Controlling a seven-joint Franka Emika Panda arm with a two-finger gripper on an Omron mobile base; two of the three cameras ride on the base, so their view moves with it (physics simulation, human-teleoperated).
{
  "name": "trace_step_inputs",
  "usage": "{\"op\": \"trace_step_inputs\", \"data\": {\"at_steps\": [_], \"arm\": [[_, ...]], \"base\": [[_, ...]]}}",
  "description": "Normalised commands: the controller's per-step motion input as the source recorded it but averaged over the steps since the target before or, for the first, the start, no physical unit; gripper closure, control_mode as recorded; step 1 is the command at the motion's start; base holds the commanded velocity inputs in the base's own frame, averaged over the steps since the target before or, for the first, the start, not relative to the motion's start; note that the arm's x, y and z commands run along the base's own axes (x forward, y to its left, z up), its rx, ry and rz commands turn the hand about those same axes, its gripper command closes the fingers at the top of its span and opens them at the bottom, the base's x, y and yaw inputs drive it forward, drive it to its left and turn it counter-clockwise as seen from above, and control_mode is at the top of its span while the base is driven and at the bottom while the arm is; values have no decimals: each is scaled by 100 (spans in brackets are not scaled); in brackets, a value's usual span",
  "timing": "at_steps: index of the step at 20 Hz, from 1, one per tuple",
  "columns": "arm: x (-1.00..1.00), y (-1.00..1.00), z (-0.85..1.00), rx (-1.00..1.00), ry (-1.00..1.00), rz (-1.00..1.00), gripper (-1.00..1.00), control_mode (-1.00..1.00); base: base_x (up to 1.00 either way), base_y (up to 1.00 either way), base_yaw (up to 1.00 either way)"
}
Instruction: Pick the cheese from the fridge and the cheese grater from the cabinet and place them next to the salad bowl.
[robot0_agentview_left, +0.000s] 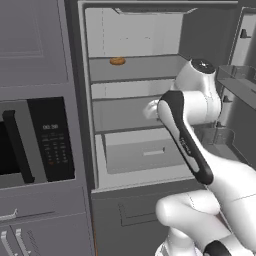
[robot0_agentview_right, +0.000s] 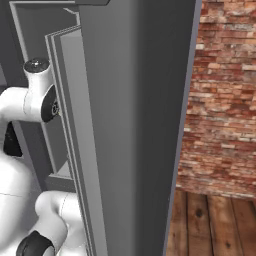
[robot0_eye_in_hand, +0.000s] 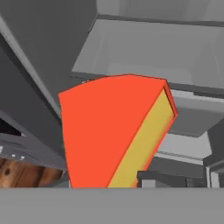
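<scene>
The cheese (robot0_eye_in_hand: 109, 131), a wedge with a broad red rind face and a yellow side, hangs very close in the hand view in front of the open fridge (robot0_agentview_left: 97, 30). It touches no shelf. My gripper (robot0_eye_in_hand: 114, 181) is shut on the cheese; one dark fingertip (robot0_eye_in_hand: 148, 177) shows at the wedge's lower right and the other is hidden behind it. In the left base view my arm reaches toward the fridge's right side, and its own links hide the hand. The cheese grater and salad bowl are out of view.
A round flat brown food item (robot0_agentview_left: 117, 61) lies on the upper fridge shelf, above the wide drawer (robot0_agentview_left: 145, 152). The black-fronted microwave (robot0_agentview_left: 45, 140) stands left of the fridge. The open fridge door (robot0_agentview_right: 125, 125) stands close on the right, with a brick wall (robot0_agentview_right: 220, 100) beyond.
</scene>
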Motion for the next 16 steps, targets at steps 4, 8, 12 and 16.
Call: {"op": "trace_step_inputs", "data": {"at_steps": [4, 8, 12, 16], "arm": [[-92, -1, 31, 0, 0, -12, 100, -100], [-82, -5, 24, 0, 0, -12, 100, -100], [-62, -19, 28, 0, -2, -10, 100, -100], [-47, -21, 18, 0, -7, -5, 100, -100]], "base": [[0, 0, 0], [0, 0, 0], [0, 0, 0], [0, 0, 0]]}}
